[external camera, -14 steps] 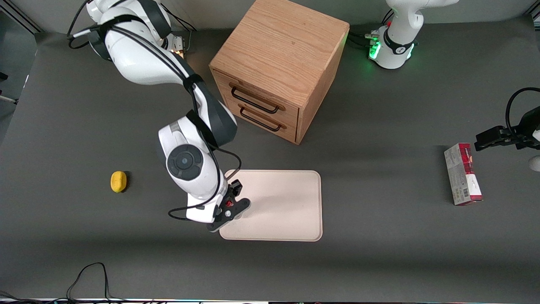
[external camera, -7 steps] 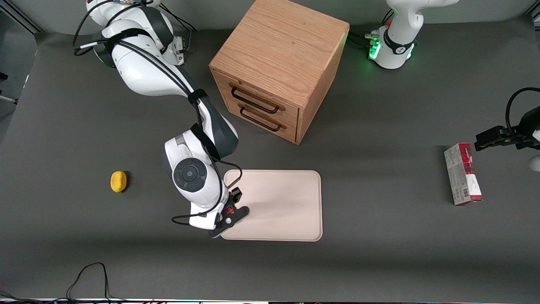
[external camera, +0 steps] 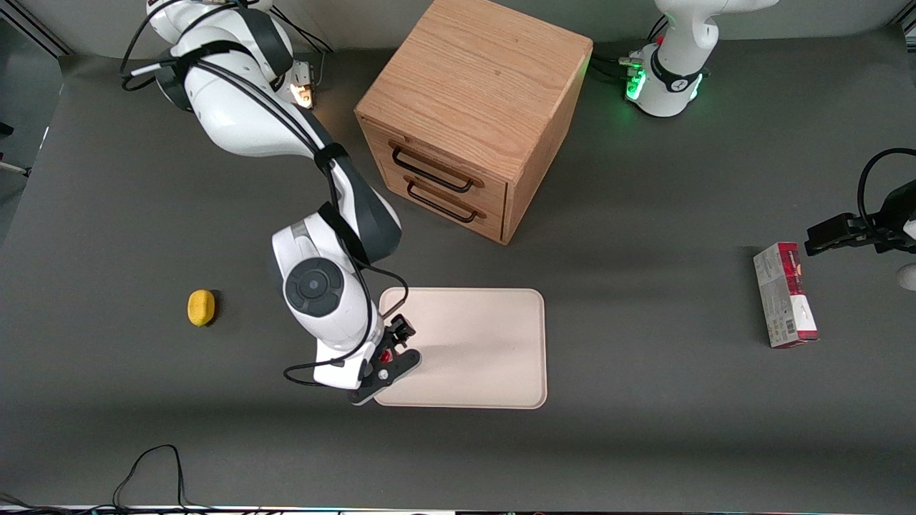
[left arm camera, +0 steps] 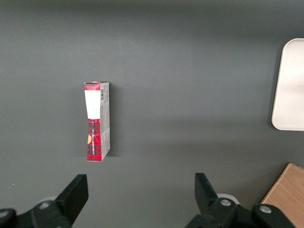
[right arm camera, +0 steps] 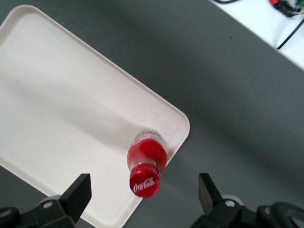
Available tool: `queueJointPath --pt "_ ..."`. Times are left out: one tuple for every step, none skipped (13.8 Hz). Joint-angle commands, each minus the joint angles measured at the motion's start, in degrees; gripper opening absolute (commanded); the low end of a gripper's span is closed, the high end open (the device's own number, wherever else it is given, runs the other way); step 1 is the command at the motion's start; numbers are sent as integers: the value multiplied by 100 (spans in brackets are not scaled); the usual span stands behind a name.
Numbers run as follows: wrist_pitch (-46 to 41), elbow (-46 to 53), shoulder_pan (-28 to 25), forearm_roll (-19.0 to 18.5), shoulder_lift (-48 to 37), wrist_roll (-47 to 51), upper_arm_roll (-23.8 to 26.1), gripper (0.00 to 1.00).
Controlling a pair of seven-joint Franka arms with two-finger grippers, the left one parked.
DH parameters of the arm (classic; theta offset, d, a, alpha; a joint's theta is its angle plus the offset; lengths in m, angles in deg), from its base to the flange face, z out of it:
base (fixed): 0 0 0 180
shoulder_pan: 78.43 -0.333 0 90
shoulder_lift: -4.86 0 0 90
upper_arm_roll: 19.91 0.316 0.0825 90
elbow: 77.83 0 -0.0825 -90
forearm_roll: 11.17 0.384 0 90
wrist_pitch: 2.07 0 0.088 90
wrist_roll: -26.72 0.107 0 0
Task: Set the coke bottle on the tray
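One coke bottle point(right arm camera: 146, 165) stands upright on the tray point(external camera: 486, 343), just inside the tray's corner nearest the working arm's end of the counter and the front camera. The gripper point(external camera: 387, 355) hangs directly above it, its two fingers point(right arm camera: 76, 194) spread wide and clear of the red cap. A yellow lemon point(external camera: 201, 307) lies well apart, toward the working arm's end.
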Motion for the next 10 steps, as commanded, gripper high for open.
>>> queueJointPath --pt "-636 -65 -64 -145 -707 21 -48 100" --pt "-856 -65 -73 -128 -936 29 -31 100" --pt "-1084 -65 -82 -102 -1147 21 -31 100" --pt "-1330 -65 -73 -84 -1349 29 -22 100" --pt "-1593 -65 -73 -84 -1568 21 -22 100" --pt "-1892 -74 -64 -75 -1762 21 -22 100" --pt "-2269 -161 -55 -75 -2008 21 -30 100" --pt "-2438 -362 -47 -84 -2289 12 -57 100" --pt "-2475 -721 -21 -84 -2648 12 -118 100" --pt "-2431 -1220 -20 -75 -3035 3 -275 100"
